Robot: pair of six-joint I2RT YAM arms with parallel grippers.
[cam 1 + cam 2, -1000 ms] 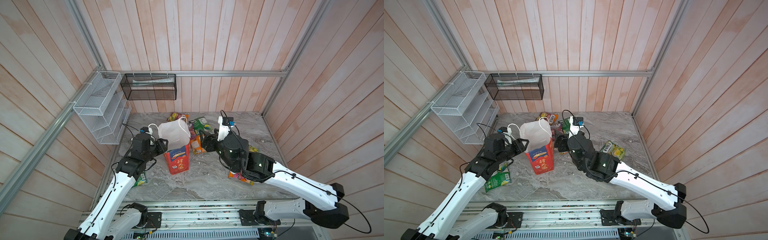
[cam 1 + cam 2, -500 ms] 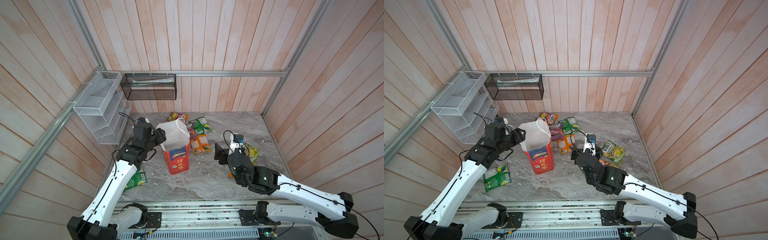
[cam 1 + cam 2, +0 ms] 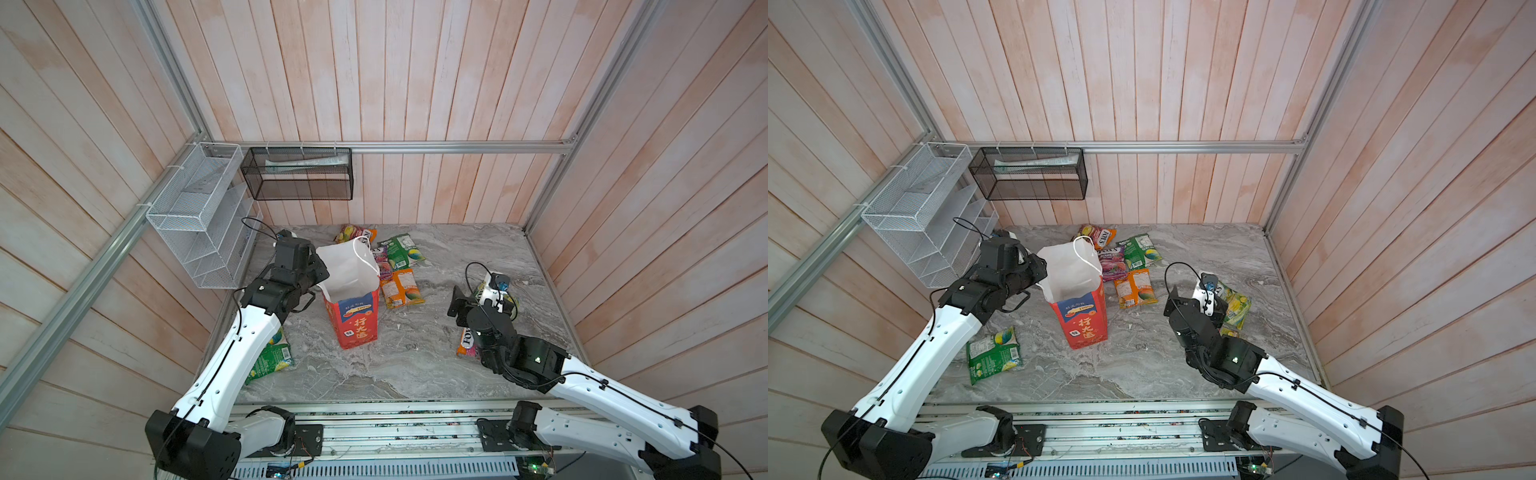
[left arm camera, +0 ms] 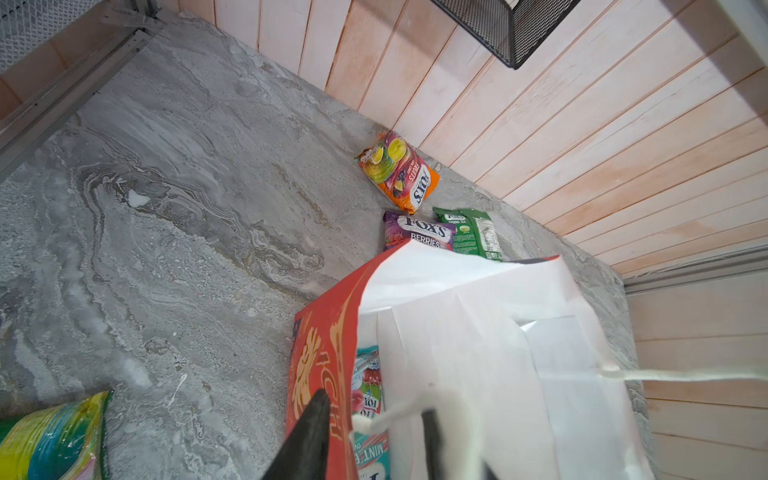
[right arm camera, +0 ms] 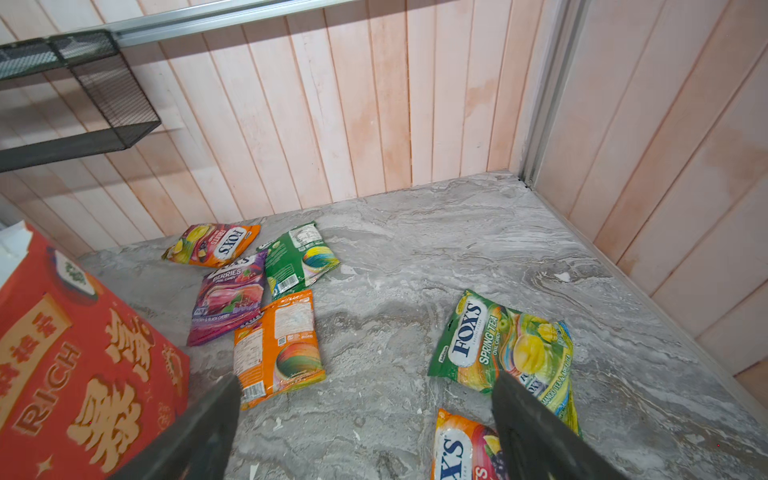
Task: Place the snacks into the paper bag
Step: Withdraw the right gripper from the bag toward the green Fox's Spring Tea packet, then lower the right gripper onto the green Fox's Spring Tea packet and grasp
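Observation:
The red paper bag (image 3: 353,328) (image 3: 1086,324) stands upright and open mid-table, with a teal snack (image 4: 368,395) inside. My left gripper (image 3: 321,275) (image 4: 370,436) is at its left rim, open. One finger (image 4: 309,436) is outside the red wall and the other inside by the cord handle. My right gripper (image 3: 1196,300) (image 5: 365,415) hangs open and empty over the table on the right. Beside it lie a green Spring Tea packet (image 5: 498,340) and an orange one (image 5: 461,449). Orange (image 3: 401,287), purple (image 3: 382,262) and green (image 3: 401,251) packets lie behind the bag.
Another orange packet (image 3: 1098,235) lies by the back wall, and a green one (image 3: 993,351) at front left under my left arm. A white wire rack (image 3: 199,216) and a black mesh basket (image 3: 297,178) hang on the walls.
My right gripper has drawn back from beside the bag to the right side and opened wider. My left gripper has risen to the bag's rim, its jaws narrowing round the wall.

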